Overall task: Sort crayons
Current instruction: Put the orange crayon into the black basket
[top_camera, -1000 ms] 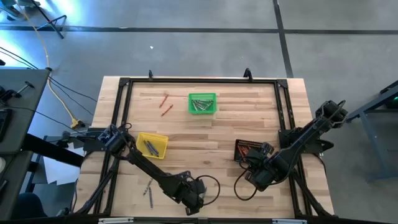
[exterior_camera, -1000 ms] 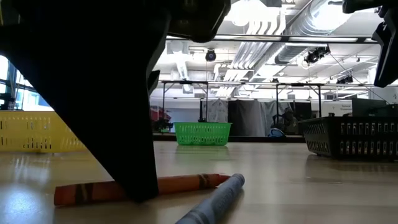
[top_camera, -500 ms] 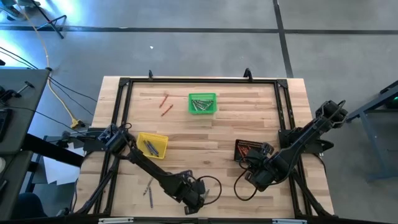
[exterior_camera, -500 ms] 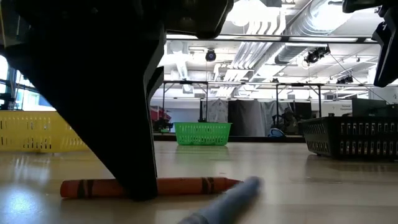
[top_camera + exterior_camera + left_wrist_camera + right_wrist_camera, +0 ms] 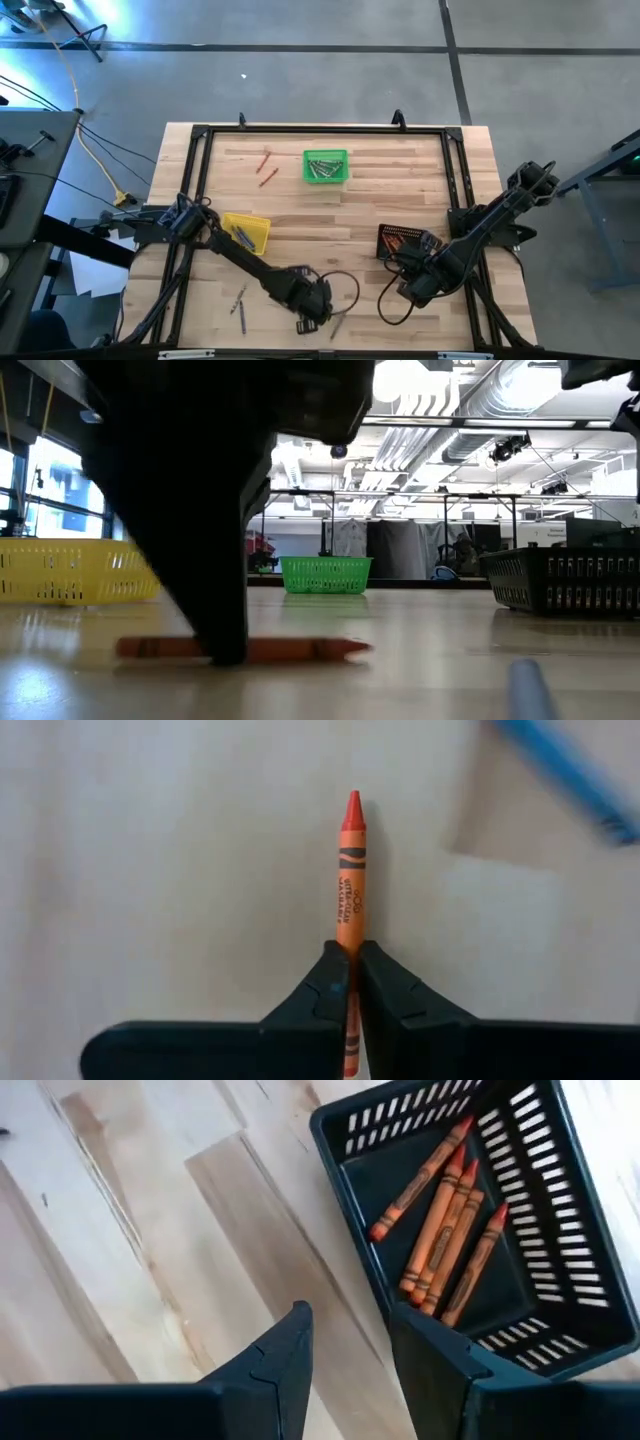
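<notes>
At the table's near edge, the left gripper (image 5: 351,982) is clenched on an orange crayon (image 5: 349,870), its two fingers pinching the stick near its blunt end while the tip points away over bare wood; in the low view the crayon (image 5: 290,650) lies flat on the tabletop under the dark arm. A blue crayon (image 5: 562,772) lies loose close by, apart from the held one, and its blurred end shows near the low camera (image 5: 527,688). Two more grey crayons (image 5: 238,301) rest to the left of the gripper, near the front edge. The right gripper (image 5: 348,1348) hovers with jaws parted and empty beside the black basket (image 5: 350,1120), which holds five orange crayons (image 5: 440,1230) and sits close to the right rail of the table frame. The yellow basket (image 5: 262,225) at left holds grey crayons, the green basket (image 5: 325,154) near the far edge holds more, and two orange crayons (image 5: 266,168) lie just left of it. Between the three baskets the table's (image 5: 400,190) middle is open wood.
</notes>
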Controlling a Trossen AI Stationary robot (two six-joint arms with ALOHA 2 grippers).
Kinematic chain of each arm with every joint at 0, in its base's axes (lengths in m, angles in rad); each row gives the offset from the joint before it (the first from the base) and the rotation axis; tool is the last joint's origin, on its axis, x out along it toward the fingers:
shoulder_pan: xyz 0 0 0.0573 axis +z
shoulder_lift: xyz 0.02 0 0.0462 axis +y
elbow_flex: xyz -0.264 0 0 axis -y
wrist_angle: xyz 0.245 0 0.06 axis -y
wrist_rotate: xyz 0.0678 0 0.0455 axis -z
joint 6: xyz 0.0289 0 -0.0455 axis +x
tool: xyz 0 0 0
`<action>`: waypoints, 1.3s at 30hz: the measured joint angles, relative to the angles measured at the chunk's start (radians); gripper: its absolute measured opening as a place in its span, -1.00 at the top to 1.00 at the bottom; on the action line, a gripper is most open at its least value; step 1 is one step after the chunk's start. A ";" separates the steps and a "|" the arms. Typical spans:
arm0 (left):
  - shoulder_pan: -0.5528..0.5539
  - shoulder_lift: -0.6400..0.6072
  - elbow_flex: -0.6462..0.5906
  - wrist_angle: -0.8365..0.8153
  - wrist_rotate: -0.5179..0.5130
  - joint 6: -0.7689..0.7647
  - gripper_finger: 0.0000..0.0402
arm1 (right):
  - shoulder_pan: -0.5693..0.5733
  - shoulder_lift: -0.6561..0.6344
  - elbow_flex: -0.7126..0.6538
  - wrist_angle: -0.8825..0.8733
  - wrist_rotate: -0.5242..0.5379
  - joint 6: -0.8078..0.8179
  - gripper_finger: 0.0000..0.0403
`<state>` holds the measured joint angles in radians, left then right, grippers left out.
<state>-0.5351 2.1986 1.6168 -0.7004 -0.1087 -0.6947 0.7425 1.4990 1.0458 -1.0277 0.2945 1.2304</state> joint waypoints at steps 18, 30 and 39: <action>0.213 -0.219 0.000 0.039 -0.238 0.446 1.00 | 0.010 -0.016 -0.020 0.095 0.682 0.053 0.36; 0.424 -0.387 -0.273 0.411 -0.196 0.608 1.00 | -0.079 -0.090 -0.273 0.232 0.823 0.233 0.36; 0.623 -0.426 -0.435 0.942 0.064 0.618 1.00 | -0.232 -0.268 -0.371 0.716 0.841 -0.362 0.36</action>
<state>0.0876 1.7729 1.1822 0.2413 -0.0448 -0.0769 0.5101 1.2305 0.6744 -0.3118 1.1359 0.8684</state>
